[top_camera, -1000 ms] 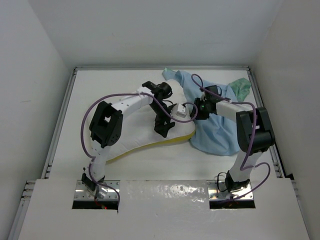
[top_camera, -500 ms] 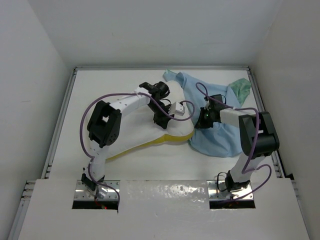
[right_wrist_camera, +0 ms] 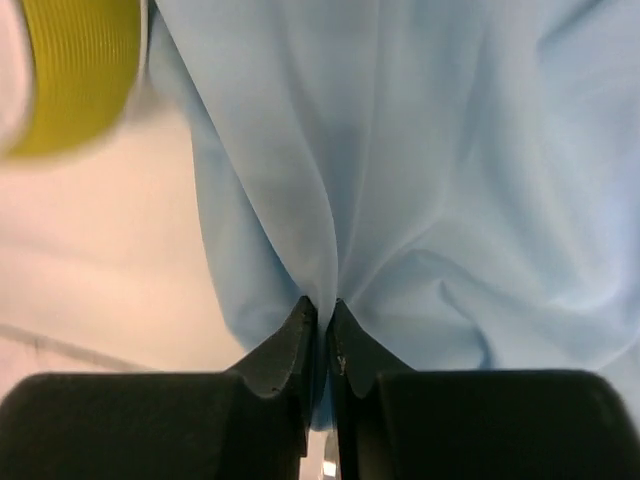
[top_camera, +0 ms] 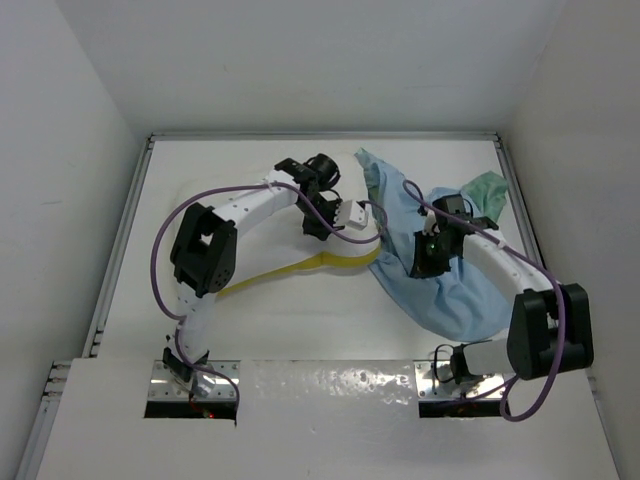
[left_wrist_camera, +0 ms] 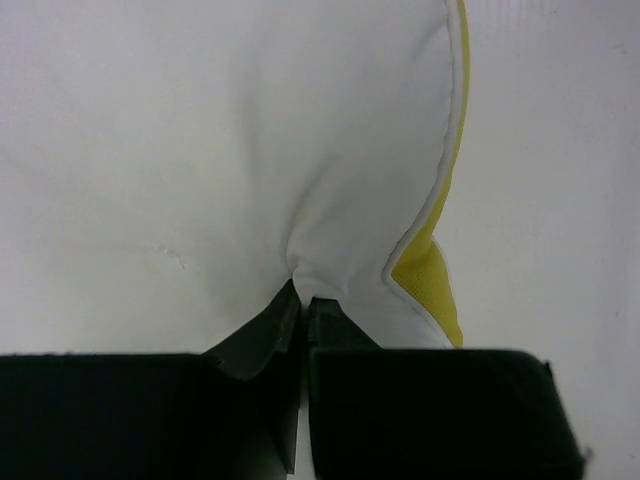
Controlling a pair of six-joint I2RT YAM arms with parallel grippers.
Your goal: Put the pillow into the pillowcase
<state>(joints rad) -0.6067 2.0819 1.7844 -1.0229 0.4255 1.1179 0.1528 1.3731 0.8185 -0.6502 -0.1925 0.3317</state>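
Left end effector (left_wrist_camera: 303, 300) pinches the white pillow (left_wrist_camera: 200, 150) near its yellow-edged corner, at mid-desk (top_camera: 330, 320). Right end effector (right_wrist_camera: 322, 310) pinches a fold of the blue pillowcase (right_wrist_camera: 450, 150), just beside the pillow.

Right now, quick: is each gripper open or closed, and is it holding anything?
The left gripper is closed, pinching the pillow near its yellow edge.
The right gripper is closed, pinching a fold of the pillowcase.

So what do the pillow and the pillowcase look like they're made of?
The pillow: smooth matte white fabric, probably cotton or polyester over soft filling; it puckers where pinched. The pillowcase: thin light-blue cloth, draping in fine soft folds; fibre unclear.
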